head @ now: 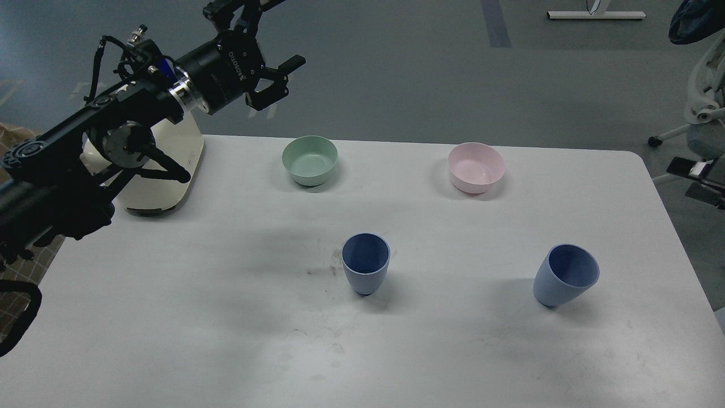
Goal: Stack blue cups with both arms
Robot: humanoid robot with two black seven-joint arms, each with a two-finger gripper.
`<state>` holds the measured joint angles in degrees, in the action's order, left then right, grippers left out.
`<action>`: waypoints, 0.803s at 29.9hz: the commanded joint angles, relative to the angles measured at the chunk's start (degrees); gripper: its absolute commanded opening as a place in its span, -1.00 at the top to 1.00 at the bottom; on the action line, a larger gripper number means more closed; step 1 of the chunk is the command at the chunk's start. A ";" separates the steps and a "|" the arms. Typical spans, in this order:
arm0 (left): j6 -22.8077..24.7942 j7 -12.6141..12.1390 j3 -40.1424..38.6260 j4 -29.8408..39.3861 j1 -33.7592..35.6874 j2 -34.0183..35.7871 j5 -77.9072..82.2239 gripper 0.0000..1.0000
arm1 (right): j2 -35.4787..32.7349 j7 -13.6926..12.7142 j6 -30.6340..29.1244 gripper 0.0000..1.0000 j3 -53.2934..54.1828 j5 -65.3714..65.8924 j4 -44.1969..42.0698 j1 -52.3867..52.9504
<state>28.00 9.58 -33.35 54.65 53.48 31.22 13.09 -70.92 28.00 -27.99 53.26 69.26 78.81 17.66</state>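
Two light-blue cups stand upright and apart on the white table [170, 317]: one cup [365, 263] in the middle, the other cup [564, 275] to the right. My left gripper [285, 77] is open and empty. It hangs high above the table's far left edge, well back and left of both cups. A dark part of my right arm [698, 177] shows at the right edge, beyond the table. Its fingers cannot be told apart.
A green bowl [310, 160] and a pink bowl [476, 167] sit at the back of the table. A cream appliance [164, 164] stands at the back left, under my left arm. An office chair [702, 113] is off the table to the right.
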 commanded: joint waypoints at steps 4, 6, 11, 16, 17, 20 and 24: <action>0.00 0.00 0.04 0.02 -0.66 -0.37 0.10 -0.95 | -0.98 0.00 -0.01 -1.00 -0.17 19.48 3.45 -2.71; 0.00 -0.09 0.04 0.02 -0.83 -0.72 0.10 -0.95 | -0.98 0.00 -0.01 -1.00 -0.70 24.14 3.64 -2.89; 0.00 -0.09 -0.05 0.02 -1.45 -1.69 0.10 -0.95 | -0.28 0.00 -0.01 -1.00 -1.31 30.23 3.55 -2.98; 0.00 -0.09 -0.14 0.02 -2.42 -2.83 0.19 -0.95 | 1.74 0.00 -0.01 -0.98 -2.99 30.23 3.46 -2.46; 0.00 -0.09 -0.22 0.02 -2.59 -3.18 0.19 -0.95 | 2.62 0.00 -0.01 -0.96 -3.16 30.23 3.46 -2.46; 0.00 -0.18 -0.14 -0.07 -2.68 -3.80 0.27 -0.95 | 5.08 0.00 -0.01 -0.94 -3.25 30.15 3.11 -2.37; 0.00 -0.18 -0.14 -0.07 -2.77 -3.98 0.27 -0.95 | 6.93 0.00 -0.01 -0.94 -3.25 29.97 2.58 -2.37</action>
<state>28.00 9.40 -33.49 54.59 50.76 27.35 13.36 -65.39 28.00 -27.99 50.02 99.40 81.82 15.26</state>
